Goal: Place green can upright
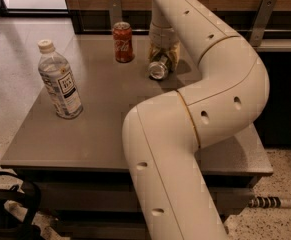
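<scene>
Camera view: the claw (162, 61) grips the green can (158, 70), tipped sideways on the table (105, 114).

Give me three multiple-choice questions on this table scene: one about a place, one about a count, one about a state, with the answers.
1. Where is the gripper? A at the green can, toward the back of the table; B at the front edge; C off to the side.
2. How many cans are in view? A one; B two; C four.
3. How does the green can lie? A upright; B crushed flat; C on its side.
Answers: A, the arm ends right at the green can; B, a red can stands near the green one; C, its round silver end faces the camera.
</scene>
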Action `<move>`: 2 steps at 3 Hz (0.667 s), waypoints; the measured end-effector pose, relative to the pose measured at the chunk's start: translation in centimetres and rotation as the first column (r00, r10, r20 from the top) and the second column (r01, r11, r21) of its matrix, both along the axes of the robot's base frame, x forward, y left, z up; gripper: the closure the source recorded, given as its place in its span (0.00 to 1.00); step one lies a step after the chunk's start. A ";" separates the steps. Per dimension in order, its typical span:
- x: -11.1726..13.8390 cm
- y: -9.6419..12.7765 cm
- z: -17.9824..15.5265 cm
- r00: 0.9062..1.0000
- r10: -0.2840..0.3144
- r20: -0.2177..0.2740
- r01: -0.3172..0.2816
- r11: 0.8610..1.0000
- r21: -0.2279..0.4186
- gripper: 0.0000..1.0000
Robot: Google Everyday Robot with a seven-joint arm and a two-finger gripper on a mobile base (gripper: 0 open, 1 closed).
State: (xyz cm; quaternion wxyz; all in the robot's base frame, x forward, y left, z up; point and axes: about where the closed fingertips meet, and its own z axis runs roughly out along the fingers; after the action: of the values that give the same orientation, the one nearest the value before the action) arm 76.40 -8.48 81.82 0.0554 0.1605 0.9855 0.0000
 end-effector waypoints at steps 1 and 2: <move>0.7 0.2 -0.4 1.000 0.001 0.019 -0.001 1.000 0.005 1.00; 0.7 0.2 -0.1 1.000 0.001 0.019 -0.001 1.000 0.005 1.00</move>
State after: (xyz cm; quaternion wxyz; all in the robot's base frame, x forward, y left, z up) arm 77.09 -8.32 81.68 0.0641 0.1602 0.9850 0.0040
